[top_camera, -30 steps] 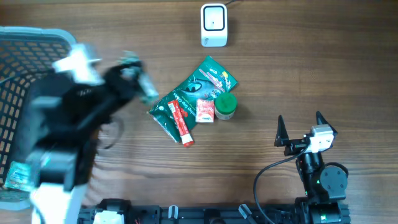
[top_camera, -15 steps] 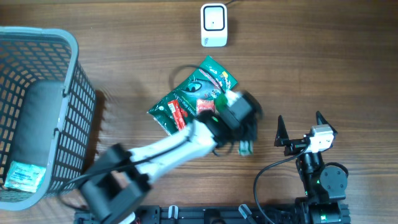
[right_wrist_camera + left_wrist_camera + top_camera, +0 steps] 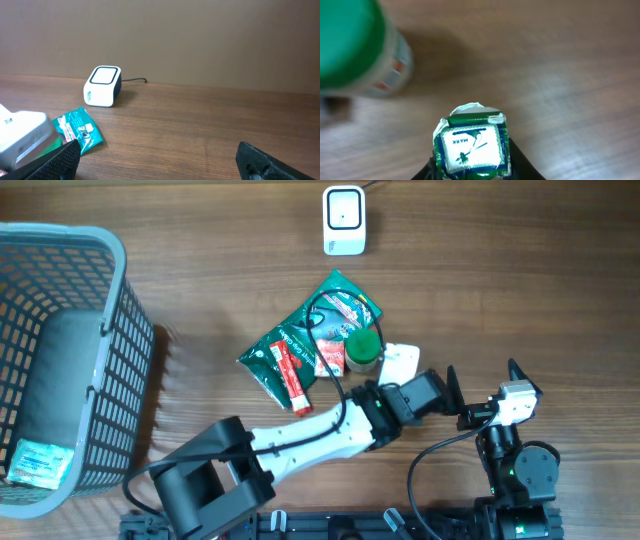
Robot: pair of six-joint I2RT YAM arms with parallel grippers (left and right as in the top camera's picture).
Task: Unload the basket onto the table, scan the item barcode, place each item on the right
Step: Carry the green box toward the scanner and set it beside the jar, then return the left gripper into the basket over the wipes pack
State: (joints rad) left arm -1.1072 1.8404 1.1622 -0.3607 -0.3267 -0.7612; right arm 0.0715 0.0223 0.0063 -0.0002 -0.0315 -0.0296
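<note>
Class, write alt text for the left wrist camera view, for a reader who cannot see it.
The left gripper holds a small green-and-white packet at the bottom edge of the picture, its printed label facing the camera, with a wooden table behind it. A blurred green-lidded jar sits at the upper left.

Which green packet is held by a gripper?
The small green-and-white sachet pinched in the left gripper, beside the green-lidded jar; the larger green pouch lies loose on the table.
</note>
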